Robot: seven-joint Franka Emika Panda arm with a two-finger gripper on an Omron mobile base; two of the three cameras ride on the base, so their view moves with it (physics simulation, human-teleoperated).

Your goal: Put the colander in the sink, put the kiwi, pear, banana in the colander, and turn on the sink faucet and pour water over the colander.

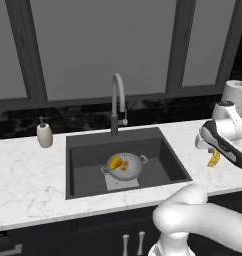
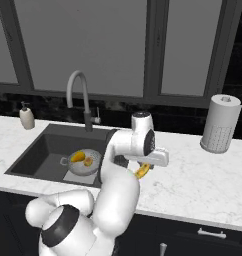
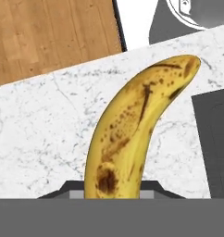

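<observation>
Banana (image 3: 132,129) is what the coming move turns on: it sits at the end effector (image 3: 113,193), its lower end running down between the jaws, which are closed on it, and its long axis reaching straight away from the hand, bowed to one side toward a dark tip. From the base views it hangs under the hand above the bench (image 1: 28,185), to the right of the sink (image 1: 83,150), so the carry goes leftward to the colander (image 1: 124,165). Its peel is smooth, waxy yellow, freckled with brown spots. The colander is a small shiny metal bowl pricked with holes, on the sink floor, already holding two small yellow-orange fruits. The bench is white veined marble; the sink is matt dark grey.
</observation>
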